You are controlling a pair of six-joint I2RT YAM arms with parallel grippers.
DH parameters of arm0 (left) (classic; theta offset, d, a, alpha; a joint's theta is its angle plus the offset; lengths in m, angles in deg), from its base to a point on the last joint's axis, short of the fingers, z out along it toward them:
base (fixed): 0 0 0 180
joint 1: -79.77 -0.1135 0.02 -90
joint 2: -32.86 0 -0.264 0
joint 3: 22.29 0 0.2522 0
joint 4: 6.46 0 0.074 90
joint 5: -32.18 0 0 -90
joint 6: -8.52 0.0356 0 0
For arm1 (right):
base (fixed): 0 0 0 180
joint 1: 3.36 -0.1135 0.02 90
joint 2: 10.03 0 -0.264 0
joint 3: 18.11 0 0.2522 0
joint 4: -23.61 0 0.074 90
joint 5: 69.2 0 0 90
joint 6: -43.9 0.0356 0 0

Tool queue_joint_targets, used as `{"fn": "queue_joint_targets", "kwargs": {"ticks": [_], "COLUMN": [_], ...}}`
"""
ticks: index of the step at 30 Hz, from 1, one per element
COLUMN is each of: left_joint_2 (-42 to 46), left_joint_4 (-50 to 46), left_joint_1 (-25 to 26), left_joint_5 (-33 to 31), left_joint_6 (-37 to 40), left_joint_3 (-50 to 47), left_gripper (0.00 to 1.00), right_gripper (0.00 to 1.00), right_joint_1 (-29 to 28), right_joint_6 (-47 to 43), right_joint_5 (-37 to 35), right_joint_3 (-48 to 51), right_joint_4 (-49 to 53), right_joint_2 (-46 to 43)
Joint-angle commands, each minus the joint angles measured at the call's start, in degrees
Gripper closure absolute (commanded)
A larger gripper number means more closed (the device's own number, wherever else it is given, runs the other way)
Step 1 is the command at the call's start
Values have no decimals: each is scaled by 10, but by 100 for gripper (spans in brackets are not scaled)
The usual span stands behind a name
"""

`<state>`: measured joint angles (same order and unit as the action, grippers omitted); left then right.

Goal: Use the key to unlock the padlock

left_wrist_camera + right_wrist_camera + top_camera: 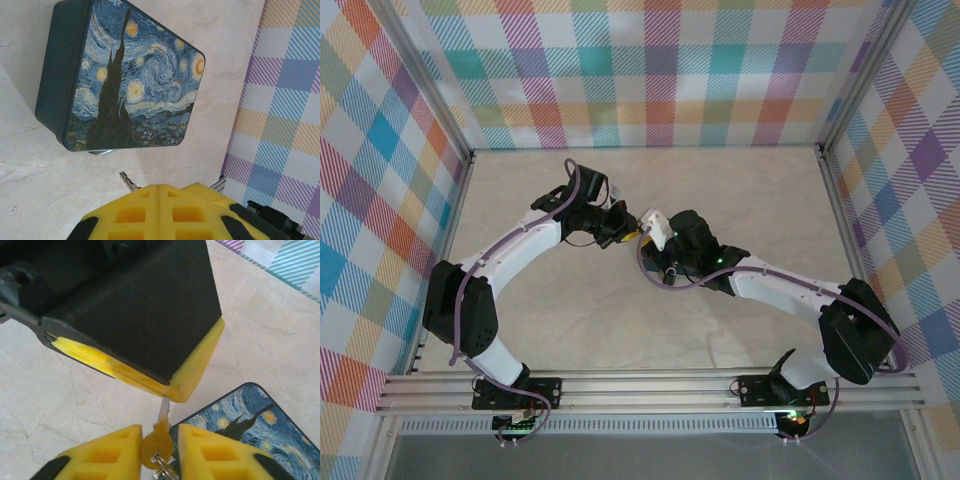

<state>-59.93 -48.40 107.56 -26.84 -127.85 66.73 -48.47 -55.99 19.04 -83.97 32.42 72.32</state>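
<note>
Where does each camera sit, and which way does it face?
Top external: above and behind the bases, looking down at the table; both arms show, left gripper beside right gripper.
Left wrist: on the left arm, looking past its shut yellow fingers at the painted tin.
Right wrist: on the right arm, looking past its fingers at the left gripper and key.
Shared: both wrist views show the tin.

L grip point(159, 187) closed | R grip point(160, 430) closing on key point(158, 441) | arms bent inward, tips meeting
</note>
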Motion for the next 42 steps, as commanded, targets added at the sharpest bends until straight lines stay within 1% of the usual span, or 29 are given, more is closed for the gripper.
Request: {"fn": "queue_joint_targets", "kwargs": {"ticks": [1,7,11,14,18,22,24,26,29,32,35,36,38,42], "left_joint_2": [8,6,8,10,17,25,29,33,43,59,61,59,54,48], "left_joint_4": [8,3,0,-5,-21,-36,-42,-30,19,74,145,156,154,146], "left_joint_1": [-5,-6,-7,-10,-23,-33,-36,-36,-36,-36,-34,-32,-24,-6], "left_joint_5": [19,14,7,1,-13,-23,-22,2,77,122,176,188,200,208], "left_joint_6": [-14,-21,-20,-15,2,38,68,100,152,187,190,194,211,238], "left_joint_3": [-7,-10,-11,-10,-8,2,9,10,-5,-27,-48,-53,-57,-63], "left_gripper": [100,100,100,96,85,76,73,73,72,71,68,67,65,64], "right_gripper": [83,96,100,100,100,100,100,100,100,100,100,100,100,100], "right_joint_1": [-3,-3,3,21,53,84,102,121,151,171,185,188,192,193], "right_joint_6": [0,11,30,66,99,124,137,154,185,199,216,220,225,234], "right_joint_5": [-7,-6,32,84,163,249,300,350,441,510,546,555,563,578], "right_joint_3": [-12,-5,-3,7,19,26,26,26,25,11,8,8,9,9], "right_joint_4": [-11,2,23,27,31,38,43,42,33,43,41,39,37,27], "right_joint_2": [3,-10,-18,-29,-44,-52,-51,-49,-41,-30,-26,-25,-25,-21]}}
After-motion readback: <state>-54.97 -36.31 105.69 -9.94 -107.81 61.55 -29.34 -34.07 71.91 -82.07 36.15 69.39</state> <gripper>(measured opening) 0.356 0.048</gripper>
